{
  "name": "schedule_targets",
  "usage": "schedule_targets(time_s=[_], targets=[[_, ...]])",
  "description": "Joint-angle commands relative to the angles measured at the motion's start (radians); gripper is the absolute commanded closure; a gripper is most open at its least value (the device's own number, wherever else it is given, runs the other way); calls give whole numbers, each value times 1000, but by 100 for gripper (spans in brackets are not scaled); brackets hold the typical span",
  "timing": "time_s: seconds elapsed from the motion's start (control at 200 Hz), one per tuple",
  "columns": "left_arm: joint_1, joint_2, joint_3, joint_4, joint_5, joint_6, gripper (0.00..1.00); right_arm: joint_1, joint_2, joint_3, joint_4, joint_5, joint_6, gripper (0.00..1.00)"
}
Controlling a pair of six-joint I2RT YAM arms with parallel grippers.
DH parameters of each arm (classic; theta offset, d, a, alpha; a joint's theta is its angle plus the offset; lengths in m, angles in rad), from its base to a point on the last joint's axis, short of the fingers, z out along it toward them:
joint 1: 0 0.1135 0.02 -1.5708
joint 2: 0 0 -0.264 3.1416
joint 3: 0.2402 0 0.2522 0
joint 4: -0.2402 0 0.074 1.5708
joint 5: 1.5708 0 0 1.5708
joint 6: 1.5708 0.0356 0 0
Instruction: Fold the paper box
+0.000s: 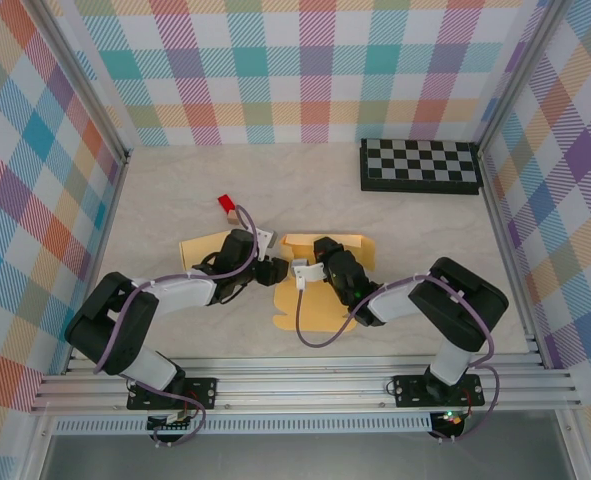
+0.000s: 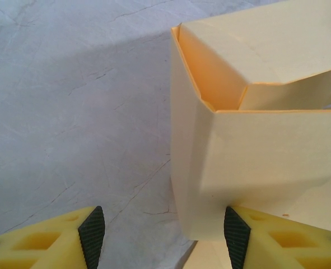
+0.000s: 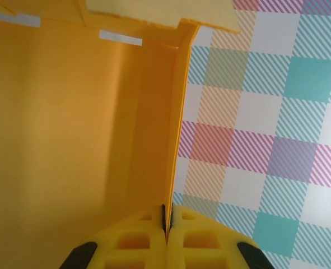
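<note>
Nearest, a metal rail (image 1: 305, 385) carries both arm bases at the front edge of the bench (image 1: 425, 230), which has a pale, sandy, marbled surface. Walls (image 1: 315, 70) of coloured plaid stand on three sides.

Near the middle of the bench lies the paper box (image 1: 320, 300), yellow and partly folded. Its long axis runs from near to far, leaning a little to the right, and its flaps spread at the far end. In the left wrist view one corner stands upright with the top open and the orange inner side visible.

The left claw (image 2: 164, 238) is spread apart at this corner; one of its fingers (image 2: 236, 235) is just beside the box wall, with nothing gripped. The right claw (image 3: 166, 227) is pressed closed on the thin edge of an upright box panel.

Under the left arm lies a flat yellow sheet (image 1: 197, 250). Farther away is a small red block (image 1: 226, 204), and a checkerboard (image 1: 420, 165) lies at the far right.
</note>
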Motion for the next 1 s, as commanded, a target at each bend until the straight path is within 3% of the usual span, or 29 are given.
schedule_targets(time_s=[0.0, 0.11, 0.33, 0.655, 0.995], targets=[[-17, 28, 19, 32, -15, 9, 39, 12, -74, 3, -142, 0, 90, 100], [-32, 42, 26, 41, -15, 20, 39, 4, -169, 23, -313, -19, 206, 100], [-67, 60, 57, 42, -25, 10, 37, -11, -230, -1, -357, -27, 224, 100], [-119, 70, 83, 35, -60, -7, 37, -4, -154, -21, -243, -1, 180, 100], [-127, 143, 134, -55, -219, -71, 37, 24, -120, -44, -225, 27, 170, 100]])
